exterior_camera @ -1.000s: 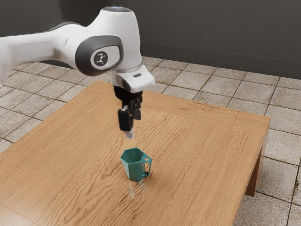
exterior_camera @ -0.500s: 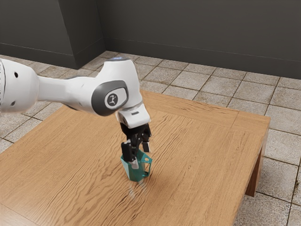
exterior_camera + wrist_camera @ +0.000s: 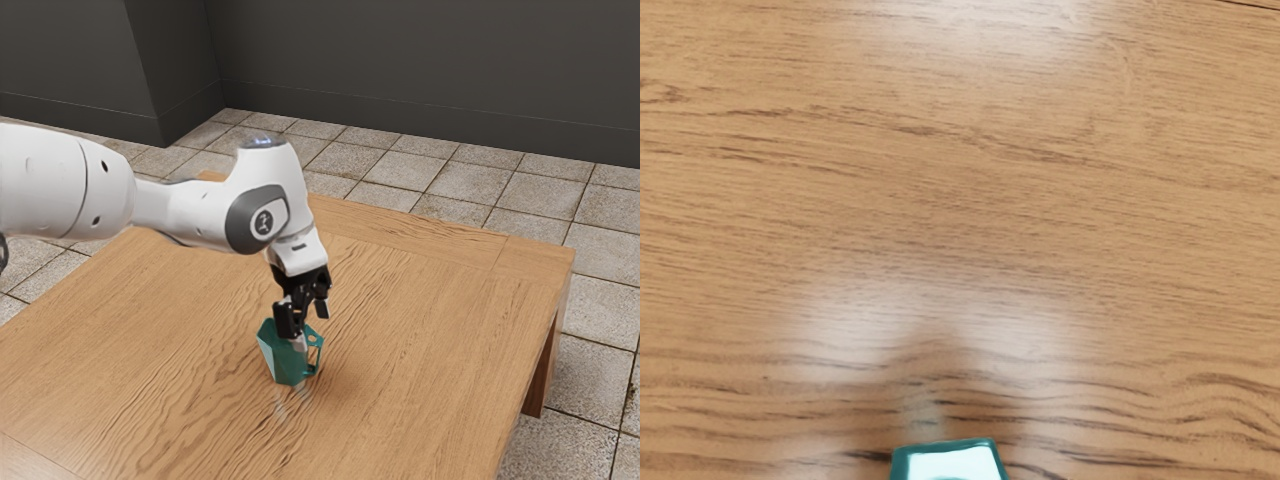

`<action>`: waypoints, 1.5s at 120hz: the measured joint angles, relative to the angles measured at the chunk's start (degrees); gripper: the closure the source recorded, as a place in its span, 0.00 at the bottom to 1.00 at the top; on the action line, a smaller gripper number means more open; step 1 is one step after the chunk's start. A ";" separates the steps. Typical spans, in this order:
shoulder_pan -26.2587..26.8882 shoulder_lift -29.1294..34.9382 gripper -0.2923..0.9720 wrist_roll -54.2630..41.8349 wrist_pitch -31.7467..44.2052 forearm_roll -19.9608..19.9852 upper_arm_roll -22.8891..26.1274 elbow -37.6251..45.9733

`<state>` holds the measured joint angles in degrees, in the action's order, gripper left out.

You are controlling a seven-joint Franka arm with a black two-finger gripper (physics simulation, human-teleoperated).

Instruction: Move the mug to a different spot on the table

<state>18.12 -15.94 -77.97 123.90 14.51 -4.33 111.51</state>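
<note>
Near the middle of the light wooden table (image 3: 450, 300) the teal faceted mug (image 3: 290, 362) stands upright. Reaching down at its rim is the black gripper (image 3: 297, 335), likely placed to pinch 1 wall for lifting. Whether it is apart or clamped cannot be told.

Glossy teal mug (image 3: 288, 362), grained wooden table (image 3: 430, 320) with slight sheen, matt black hand (image 3: 298, 325), glossy white arm (image 3: 150, 205)

The arm (image 3: 190, 210) reaches from the exterior view's left, pincer (image 3: 296, 343) pointing down.
</note>
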 joint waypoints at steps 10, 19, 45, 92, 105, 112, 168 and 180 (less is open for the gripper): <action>-0.03 -1.01 0.23 -0.54 0.27 0.02 -0.10 -0.72; -0.09 -2.08 0.23 -0.97 0.37 0.04 -0.27 -1.36; -0.18 -4.43 0.23 -1.82 0.51 0.06 -0.41 -2.82; -0.23 -6.66 0.23 -2.66 0.30 0.00 -1.24 -5.90; -0.31 -6.95 0.23 -2.81 0.26 -0.01 -1.34 -5.85; -0.40 -7.11 0.23 -2.87 0.17 -0.01 -1.42 -5.80; -0.44 -8.50 0.30 -2.59 0.48 1.48 -1.37 -5.27; -0.45 -8.67 0.39 -2.27 0.57 1.79 -1.38 -5.24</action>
<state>17.67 -24.61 -80.23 124.46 16.31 -5.71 106.27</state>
